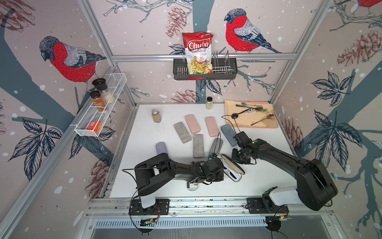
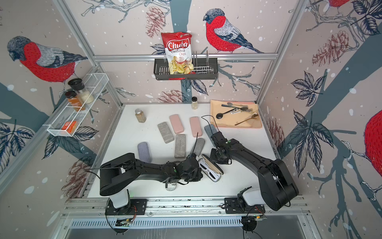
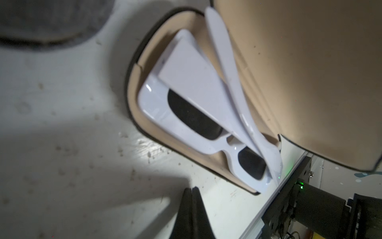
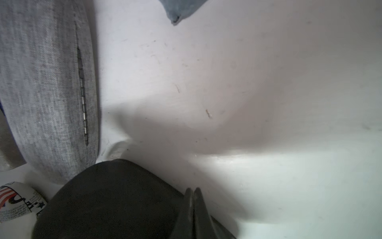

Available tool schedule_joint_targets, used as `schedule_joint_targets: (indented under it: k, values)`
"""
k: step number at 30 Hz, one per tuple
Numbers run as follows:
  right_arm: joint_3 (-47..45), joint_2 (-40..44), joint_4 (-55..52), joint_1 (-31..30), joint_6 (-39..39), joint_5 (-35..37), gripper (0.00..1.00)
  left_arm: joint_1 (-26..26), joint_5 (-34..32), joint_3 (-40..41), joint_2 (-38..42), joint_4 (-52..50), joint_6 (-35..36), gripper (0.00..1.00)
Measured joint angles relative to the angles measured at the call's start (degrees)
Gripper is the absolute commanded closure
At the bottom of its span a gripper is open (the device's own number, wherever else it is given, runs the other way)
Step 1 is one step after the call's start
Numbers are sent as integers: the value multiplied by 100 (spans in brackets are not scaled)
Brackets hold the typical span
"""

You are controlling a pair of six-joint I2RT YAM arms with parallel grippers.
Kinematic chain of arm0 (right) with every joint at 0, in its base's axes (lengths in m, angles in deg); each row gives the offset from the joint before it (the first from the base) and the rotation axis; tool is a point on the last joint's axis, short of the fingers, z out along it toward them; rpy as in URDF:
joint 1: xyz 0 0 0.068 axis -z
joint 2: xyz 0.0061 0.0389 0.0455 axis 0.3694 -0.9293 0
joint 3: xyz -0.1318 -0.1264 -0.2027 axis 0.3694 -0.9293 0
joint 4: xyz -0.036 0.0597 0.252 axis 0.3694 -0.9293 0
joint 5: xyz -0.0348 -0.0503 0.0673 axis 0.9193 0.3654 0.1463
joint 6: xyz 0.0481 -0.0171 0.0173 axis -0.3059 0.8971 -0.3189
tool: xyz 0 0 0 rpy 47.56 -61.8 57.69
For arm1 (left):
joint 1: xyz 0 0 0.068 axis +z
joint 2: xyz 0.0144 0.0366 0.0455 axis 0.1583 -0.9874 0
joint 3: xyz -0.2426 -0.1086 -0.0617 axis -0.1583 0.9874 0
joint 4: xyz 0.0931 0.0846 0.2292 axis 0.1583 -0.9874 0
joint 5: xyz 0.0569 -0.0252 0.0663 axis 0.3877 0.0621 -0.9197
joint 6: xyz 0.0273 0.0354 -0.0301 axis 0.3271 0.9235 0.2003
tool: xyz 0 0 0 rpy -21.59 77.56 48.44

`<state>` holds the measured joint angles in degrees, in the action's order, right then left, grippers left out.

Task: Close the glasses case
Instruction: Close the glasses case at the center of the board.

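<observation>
The glasses case [image 1: 233, 168] [image 2: 213, 167] lies open near the table's front middle, black outside and tan inside. White sunglasses [image 3: 186, 115] [image 2: 208, 172] lie in its base [image 3: 132, 97]. The lid [image 3: 299, 72] stands partly raised over them. My left gripper [image 3: 192, 189] is shut and empty, low over the table just beside the base's long edge. My right gripper [image 4: 193, 189] is also shut, its tips against the lid's black outer face [image 4: 113, 196], on the far side from the left one. In both top views the wrists hide both sets of fingers.
Several closed cases, grey [image 1: 198, 145], pink [image 1: 211, 126] and blue-grey [image 1: 228, 134], lie behind the open one. A grey case [image 4: 41, 93] sits close to the lid. A printed case lies at the front. Spice jars [image 1: 156, 115] and a napkin with cutlery [image 1: 251, 115] are at the back.
</observation>
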<state>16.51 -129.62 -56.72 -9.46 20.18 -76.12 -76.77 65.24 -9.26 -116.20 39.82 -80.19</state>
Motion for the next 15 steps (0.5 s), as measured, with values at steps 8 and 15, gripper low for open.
schedule_joint_targets:
  k: [8, 15]
  values:
    - [-76, 155, -107, -33, -109, 66, 93, 0, -7, -109, -61, -22, 4, 100]
    - [-118, 330, -227, -37, -238, 258, 93, 0, -9, -153, -61, -46, 20, 100]
